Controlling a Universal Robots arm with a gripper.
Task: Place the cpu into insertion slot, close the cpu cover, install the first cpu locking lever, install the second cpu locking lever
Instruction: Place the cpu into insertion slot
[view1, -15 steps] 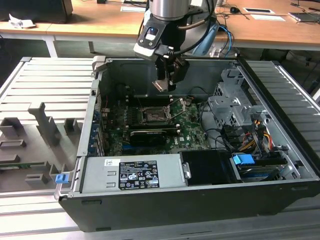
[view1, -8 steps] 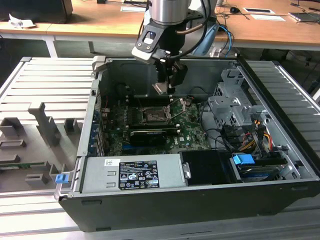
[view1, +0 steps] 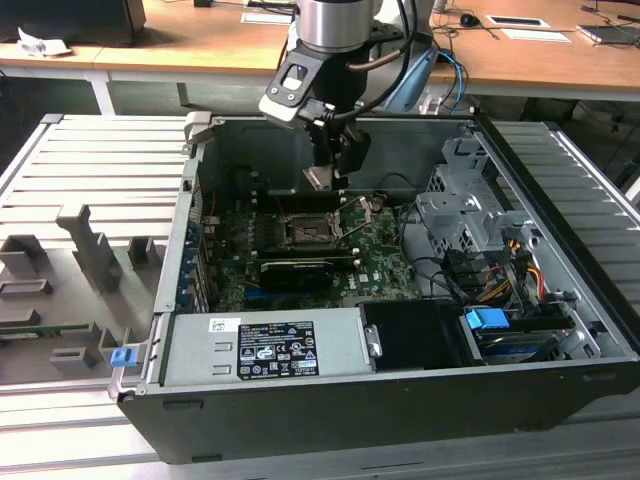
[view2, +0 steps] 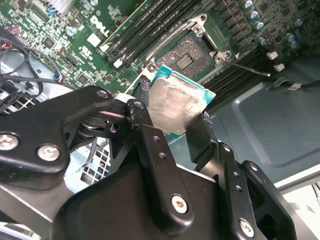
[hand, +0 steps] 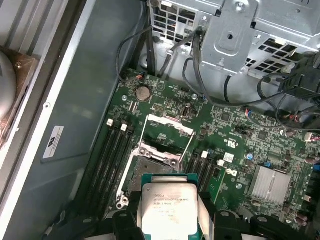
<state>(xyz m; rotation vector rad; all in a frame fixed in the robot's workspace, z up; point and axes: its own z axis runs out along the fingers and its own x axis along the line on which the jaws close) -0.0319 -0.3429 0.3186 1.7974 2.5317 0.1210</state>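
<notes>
Ribbed grey table (view1: 90, 150) carries an open case (view1: 400, 420) with its inside facing up. In the exterior view a grey power supply (view1: 265, 345) lies well to the near side of the slot (view1: 310, 232), and a blue clip (view1: 487, 322) sits on that same near side, off toward the exterior view's right. A long black card (view1: 295, 272) lies just beside the slot's near edge on the green board (view1: 385, 270). The slot itself is uncovered, with its dark centre showing. Its cover (hand: 170, 125) is a thin metal frame swung up at one edge, and a lever rod (view1: 352, 225) leans up just beside it. Black memory slots (hand: 112, 155) run along both sides of the slot. A metal drive cage (view1: 465, 215) with loose cables stands to the exterior view's right of it. The gripper (view1: 330, 170) hangs above the slot's far side, and its black fingers (view2: 150, 140) are clamped on opposite edges of the cpu (hand: 169, 207). The cpu is held tilted in the air with its silver face toward the wrist cameras, near the slot but not touching it. In both wrist views the slot shows just beyond the chip's edge. Wooden desks (view1: 200, 45) stand far behind the slot, past the case wall.
</notes>
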